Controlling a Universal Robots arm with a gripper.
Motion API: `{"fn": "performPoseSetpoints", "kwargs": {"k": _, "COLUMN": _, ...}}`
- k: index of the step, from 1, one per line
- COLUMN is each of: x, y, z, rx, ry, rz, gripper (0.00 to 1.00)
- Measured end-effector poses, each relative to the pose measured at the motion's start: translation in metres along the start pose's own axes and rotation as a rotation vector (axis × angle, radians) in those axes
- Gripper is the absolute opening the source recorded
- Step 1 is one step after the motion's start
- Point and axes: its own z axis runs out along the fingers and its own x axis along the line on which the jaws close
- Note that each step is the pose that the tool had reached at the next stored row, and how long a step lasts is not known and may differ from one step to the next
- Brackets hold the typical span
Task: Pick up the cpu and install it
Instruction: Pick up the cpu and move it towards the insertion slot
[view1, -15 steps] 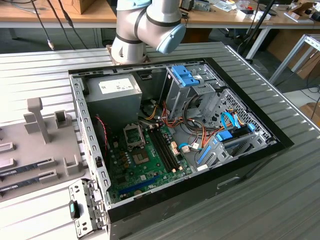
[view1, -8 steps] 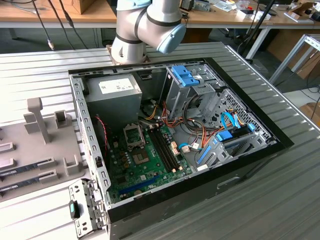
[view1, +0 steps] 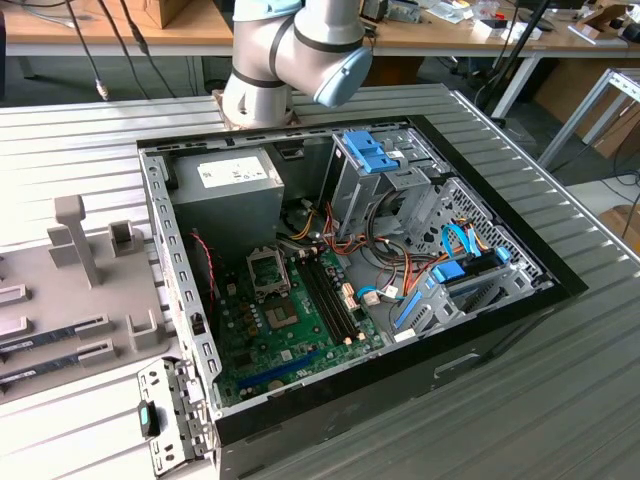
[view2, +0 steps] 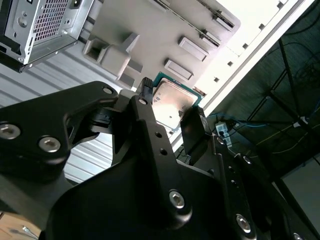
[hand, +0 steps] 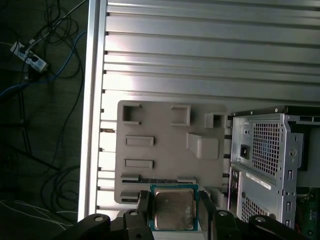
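Silver-lidded cpu (hand: 172, 210) gripped in your pincer (hand: 174, 202); lid print unreadable, one edge cut off; power-supply label (view1: 232, 172) illegible too.

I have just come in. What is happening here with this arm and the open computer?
The robot arm's black gripper is shut on the small, flat, silver-topped, green-rimmed square cpu. It holds the chip by two opposite edges, over one edge of the grey plastic parts tray on the ribbed metal table. The open black computer case lies next to the tray, its green motherboard exposed. The cpu is not yet installed.
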Motion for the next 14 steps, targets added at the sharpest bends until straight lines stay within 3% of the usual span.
{"fn": "performPoseSetpoints", "kwargs": {"k": 14, "x": -0.0121, "y": -0.0018, "z": 0.0014, "rx": 0.0, "ry": -0.0001, "rz": 0.0, "gripper": 0.47}}
